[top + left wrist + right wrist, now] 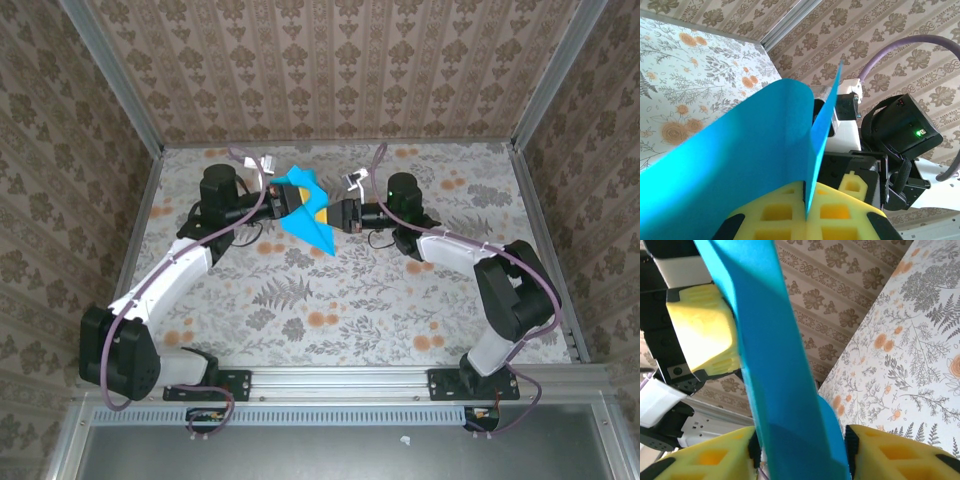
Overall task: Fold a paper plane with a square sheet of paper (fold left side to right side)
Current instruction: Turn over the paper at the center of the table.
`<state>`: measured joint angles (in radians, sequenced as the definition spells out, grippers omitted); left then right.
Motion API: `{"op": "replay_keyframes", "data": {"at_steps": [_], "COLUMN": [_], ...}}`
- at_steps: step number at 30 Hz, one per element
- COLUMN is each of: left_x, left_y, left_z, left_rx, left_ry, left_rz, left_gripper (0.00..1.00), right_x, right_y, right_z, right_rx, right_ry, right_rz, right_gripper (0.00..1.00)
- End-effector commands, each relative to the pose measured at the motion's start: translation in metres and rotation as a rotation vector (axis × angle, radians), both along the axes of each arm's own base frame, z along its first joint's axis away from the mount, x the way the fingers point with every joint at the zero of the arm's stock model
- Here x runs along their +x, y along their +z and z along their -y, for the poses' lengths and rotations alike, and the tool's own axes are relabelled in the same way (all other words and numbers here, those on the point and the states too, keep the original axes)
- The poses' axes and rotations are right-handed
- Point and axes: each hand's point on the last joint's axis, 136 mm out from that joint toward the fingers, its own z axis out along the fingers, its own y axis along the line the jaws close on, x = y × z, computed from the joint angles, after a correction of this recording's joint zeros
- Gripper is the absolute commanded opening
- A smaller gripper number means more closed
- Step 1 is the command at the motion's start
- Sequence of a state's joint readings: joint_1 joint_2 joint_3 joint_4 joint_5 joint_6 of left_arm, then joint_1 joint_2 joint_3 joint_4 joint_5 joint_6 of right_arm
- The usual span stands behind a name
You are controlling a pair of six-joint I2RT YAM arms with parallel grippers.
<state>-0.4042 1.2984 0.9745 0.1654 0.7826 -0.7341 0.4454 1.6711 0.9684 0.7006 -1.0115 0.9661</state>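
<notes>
Over the floral table [330, 300], toward its far middle, lifted clear: cyan paper [312, 235], folded, near tip pointed. Clamped on it from the left, left end effector [287, 204]; half-wide around it, right end effector [332, 214], grip unclear.

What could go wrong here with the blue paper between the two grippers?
The paper is pinched off the table by the left gripper; its free flap bows, so a fold might land crooked. The right gripper straddles the same paper close by; opposed pulls could tear it or slip it loose.
</notes>
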Motion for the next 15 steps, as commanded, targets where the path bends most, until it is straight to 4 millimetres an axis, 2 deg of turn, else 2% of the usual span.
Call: {"op": "replay_keyframes", "data": {"at_steps": [1,12,15], "left_x": [-0.007,-0.003,-0.002], "left_y": [0.010,0.001,-0.001], "left_z": [0.000,0.002,0.002], "left_rx": [-0.022,-0.007,-0.001], "left_ry": [-0.019,-0.019,-0.017], "left_rz": [0.020,-0.007,-0.012], "left_gripper": [0.00,0.00,0.03], "right_x": [-0.001,-0.005,-0.006], "right_y": [0.015,0.010,0.007], "right_z": [0.008,0.015,0.016], "right_rx": [0.014,-0.037,-0.058], "right_ry": [-0.005,-0.022,-0.024], "right_rz": [0.053,0.065,0.065], "right_gripper": [0.41,0.07,0.02]}}
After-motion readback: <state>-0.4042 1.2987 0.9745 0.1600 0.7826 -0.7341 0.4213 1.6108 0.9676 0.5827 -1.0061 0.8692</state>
